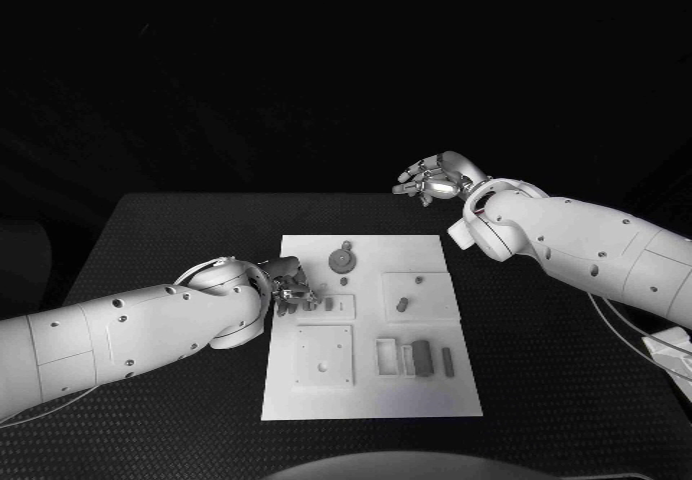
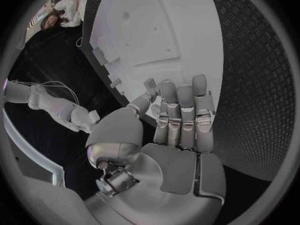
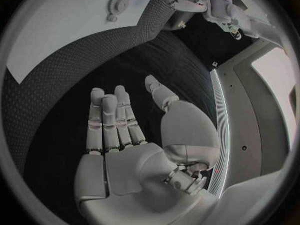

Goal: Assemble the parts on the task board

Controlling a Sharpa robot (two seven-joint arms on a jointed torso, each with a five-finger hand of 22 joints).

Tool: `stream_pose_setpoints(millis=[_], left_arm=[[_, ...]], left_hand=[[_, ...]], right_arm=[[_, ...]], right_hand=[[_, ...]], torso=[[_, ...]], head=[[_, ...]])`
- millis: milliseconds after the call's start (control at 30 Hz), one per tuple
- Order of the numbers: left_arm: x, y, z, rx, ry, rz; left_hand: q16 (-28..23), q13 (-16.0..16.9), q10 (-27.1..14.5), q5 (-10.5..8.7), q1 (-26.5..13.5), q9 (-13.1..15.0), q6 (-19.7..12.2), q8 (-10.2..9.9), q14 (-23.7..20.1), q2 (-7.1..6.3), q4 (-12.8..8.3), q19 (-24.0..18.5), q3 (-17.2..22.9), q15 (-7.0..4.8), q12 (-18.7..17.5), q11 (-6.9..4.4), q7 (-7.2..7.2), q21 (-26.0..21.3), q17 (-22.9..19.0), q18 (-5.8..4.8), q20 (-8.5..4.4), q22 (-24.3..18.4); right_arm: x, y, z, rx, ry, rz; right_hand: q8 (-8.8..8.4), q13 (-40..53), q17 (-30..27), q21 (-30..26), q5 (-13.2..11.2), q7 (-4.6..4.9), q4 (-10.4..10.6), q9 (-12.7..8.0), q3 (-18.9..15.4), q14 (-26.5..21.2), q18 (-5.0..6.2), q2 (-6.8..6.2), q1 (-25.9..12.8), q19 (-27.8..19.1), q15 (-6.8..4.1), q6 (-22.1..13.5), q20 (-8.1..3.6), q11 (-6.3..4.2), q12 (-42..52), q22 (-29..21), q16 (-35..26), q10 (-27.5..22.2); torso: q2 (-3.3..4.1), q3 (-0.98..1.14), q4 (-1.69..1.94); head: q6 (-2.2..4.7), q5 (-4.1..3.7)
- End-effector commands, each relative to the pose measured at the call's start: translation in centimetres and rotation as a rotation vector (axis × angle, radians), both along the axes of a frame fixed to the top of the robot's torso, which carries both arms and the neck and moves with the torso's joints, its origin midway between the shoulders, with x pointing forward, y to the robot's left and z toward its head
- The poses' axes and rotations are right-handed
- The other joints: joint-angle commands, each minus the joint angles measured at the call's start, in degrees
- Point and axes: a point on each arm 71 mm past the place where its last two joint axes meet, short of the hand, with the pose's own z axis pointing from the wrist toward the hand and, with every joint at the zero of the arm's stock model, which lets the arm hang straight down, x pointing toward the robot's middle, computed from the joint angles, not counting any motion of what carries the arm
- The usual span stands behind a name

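head: left hand (image 1: 289, 285) at task board (image 1: 368, 330) edge | right wrist: right hand (image 3: 134, 135) empty

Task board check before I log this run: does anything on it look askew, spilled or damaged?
Nothing stands out. The task board lies flat and square on the table, with the parts on it. The left hand is at its edge; the right hand hovers beyond it, holding nothing.
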Motion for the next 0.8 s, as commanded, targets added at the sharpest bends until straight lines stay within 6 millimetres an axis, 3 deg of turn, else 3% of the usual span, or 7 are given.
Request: stream_pose_setpoints(millis=[33, 800], left_arm=[[-0.54, 0.37, -1.22, 0.061, 0.05, -0.008], [-0.29, 0.41, -1.6, 0.093, 0.073, -0.004]], left_hand=[[-0.17, 0.1, 1.12, 0.21, 0.85, 0.11, 0.29, -0.23, 0.35, 0.07, -0.67, 0.14, 0.77, -0.21, -0.2, -1.29, -0.07, 0.09, -0.05, 0.52, -0.27, 0.95], [-0.27, 0.16, 0.99, 0.38, 0.64, 0.06, 0.16, -0.39, 0.21, -0.22, -0.5, 0.06, 0.73, -0.2, -0.36, -1.21, 0.01, -0.01, -0.09, 0.47, -0.23, 0.94]], right_arm=[[-0.05, 0.16, -0.04, -0.002, 0.004, 0.017], [-0.08, 0.23, -0.07, -0.001, 0.005, 0.018]], right_hand=[[-0.07, -0.08, -0.09, -0.26, 0.21, 0.33, 0.14, -0.05, -0.35, 0.0, 0.85, 0.01, -0.72, -0.03, -0.45, -0.06, 0.28, 0.16, 0.38, 0.06, -0.07, -0.42], [-0.06, -0.22, -0.11, -0.28, 0.21, 0.33, 0.2, -0.06, -0.37, -0.02, 0.85, 0.02, -0.82, -0.02, -0.45, -0.06, 0.29, 0.16, 0.48, 0.07, -0.06, -0.45]], torso=[[-0.05, -0.02, 0.07], [-0.02, -0.06, 0.04]], head=[[0.0, 0.01], [0.02, 0.04]])
